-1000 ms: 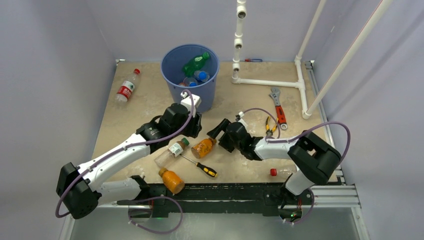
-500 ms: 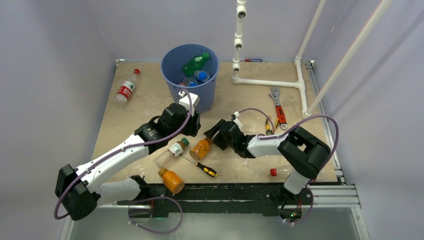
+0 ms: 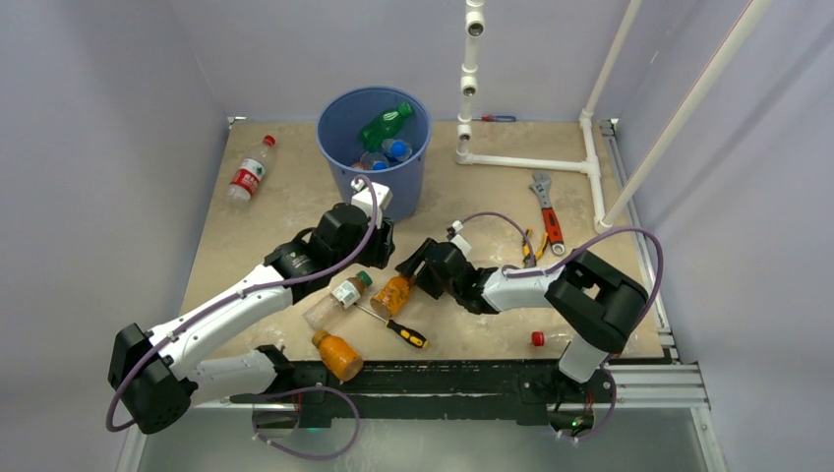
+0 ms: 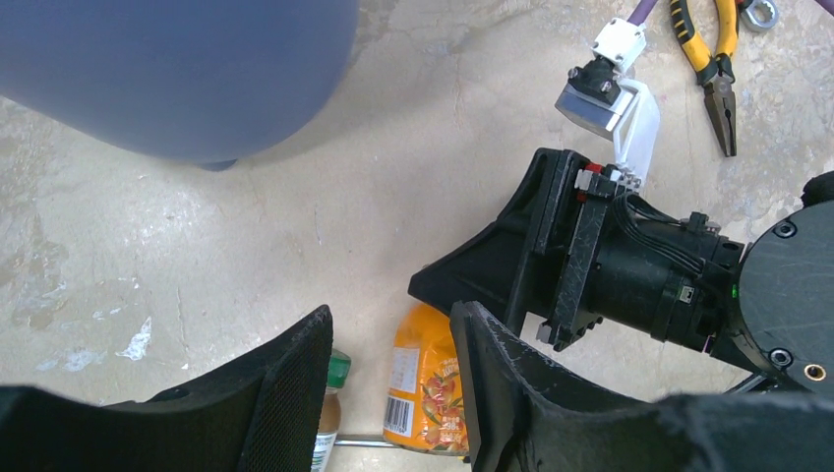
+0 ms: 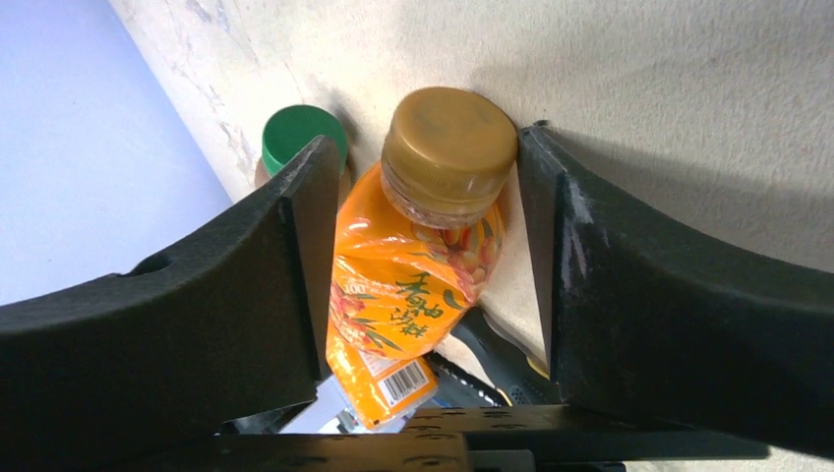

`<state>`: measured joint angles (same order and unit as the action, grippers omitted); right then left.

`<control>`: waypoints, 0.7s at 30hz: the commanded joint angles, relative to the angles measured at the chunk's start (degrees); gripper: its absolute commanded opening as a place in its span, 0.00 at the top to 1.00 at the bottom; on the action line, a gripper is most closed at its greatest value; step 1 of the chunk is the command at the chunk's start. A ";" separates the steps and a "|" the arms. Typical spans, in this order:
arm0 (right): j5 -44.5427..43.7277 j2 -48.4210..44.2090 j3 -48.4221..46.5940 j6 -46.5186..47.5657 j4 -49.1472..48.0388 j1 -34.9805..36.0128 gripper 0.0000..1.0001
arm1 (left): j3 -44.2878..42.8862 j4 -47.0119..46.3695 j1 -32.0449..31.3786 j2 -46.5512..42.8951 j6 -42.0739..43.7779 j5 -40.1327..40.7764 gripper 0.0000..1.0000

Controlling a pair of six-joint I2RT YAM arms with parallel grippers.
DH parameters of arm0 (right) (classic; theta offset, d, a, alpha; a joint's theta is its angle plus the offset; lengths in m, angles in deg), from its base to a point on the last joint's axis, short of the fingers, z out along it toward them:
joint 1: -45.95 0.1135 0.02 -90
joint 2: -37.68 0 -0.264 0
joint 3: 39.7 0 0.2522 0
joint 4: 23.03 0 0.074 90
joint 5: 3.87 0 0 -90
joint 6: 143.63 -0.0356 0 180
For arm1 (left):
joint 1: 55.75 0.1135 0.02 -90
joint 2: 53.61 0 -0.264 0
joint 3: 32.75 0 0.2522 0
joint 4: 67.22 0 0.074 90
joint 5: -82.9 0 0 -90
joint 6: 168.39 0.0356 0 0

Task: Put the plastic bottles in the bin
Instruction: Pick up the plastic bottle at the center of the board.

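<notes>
Plastic bottles (image 3: 384, 126) are seen in the blue bin (image 3: 413, 179); five are left outside it. The orange juice bottle (image 3: 396, 293) is about to be clasped by the right gripper (image 5: 423, 157) — the left gripper (image 4: 391, 320) is parted, empty.

The right arm (image 3: 536, 285) is lying low, its right gripper (image 5: 428, 143) closing around the orange bottle's cap. The left arm (image 3: 226, 310) is stretching forward, the left gripper (image 4: 391, 324) hovering just beyond that bottle, fingers parted and empty.

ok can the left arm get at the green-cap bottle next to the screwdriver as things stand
Probably yes: the left pincer hangs open just above the green-cap bottle, nothing between. The right pincer, closing on the orange bottle beside it, crowds one side.
</notes>
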<state>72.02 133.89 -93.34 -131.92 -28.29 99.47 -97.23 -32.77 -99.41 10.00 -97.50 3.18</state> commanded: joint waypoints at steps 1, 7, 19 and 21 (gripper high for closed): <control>-0.45 1.12 1.57 1.77 7.60 0.71 0.38 | 0.36 -1.27 -0.33 -0.95 -0.97 0.08 0.52; 0.54 0.92 2.05 1.56 6.28 0.71 0.65 | 0.43 -1.22 -0.30 -0.95 -0.97 0.18 0.52; -9.60 -27.65 7.82 18.60 7.03 0.71 1.00 | 1.33 -3.71 -0.29 -4.95 -1.16 -0.72 0.52; -8.34 -33.12 9.25 27.60 3.48 0.78 1.00 | 2.26 -5.76 -0.29 -7.38 -0.85 -2.03 0.50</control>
<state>66.93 110.26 -86.32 -120.46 -19.18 99.95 -96.43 -33.63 -99.41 7.25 -97.87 3.03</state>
